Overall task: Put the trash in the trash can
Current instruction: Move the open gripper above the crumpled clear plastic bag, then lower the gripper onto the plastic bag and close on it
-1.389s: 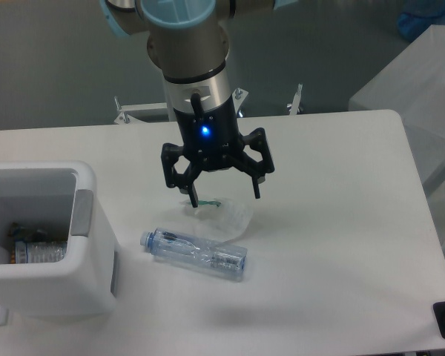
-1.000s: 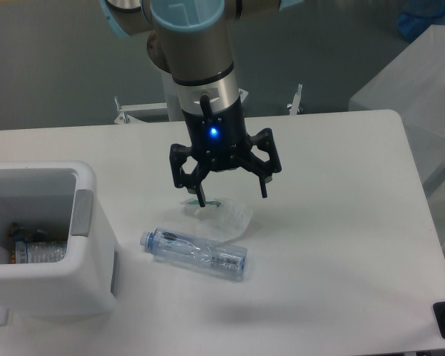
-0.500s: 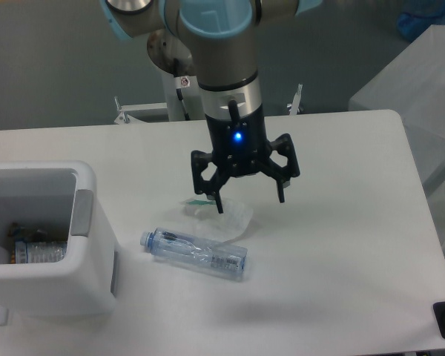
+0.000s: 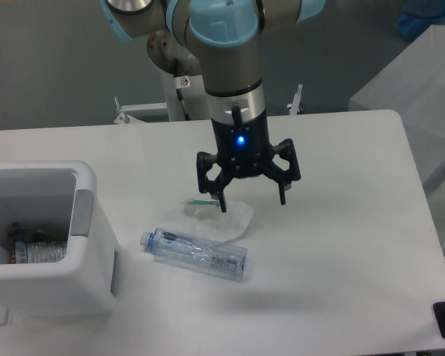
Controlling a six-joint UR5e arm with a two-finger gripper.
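Black hand (image 4: 253, 202) further right, open.

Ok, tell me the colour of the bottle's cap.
Pale blue, on the left end of the lying bottle; the fixed camera shows it.

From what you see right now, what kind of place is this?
Probably a robotics lab or test room. An industrial-style robot arm with an open gripper hangs over a plain white table. Laid out are a plastic bottle, a wrapper and a white trash can, like a set-up exercise.
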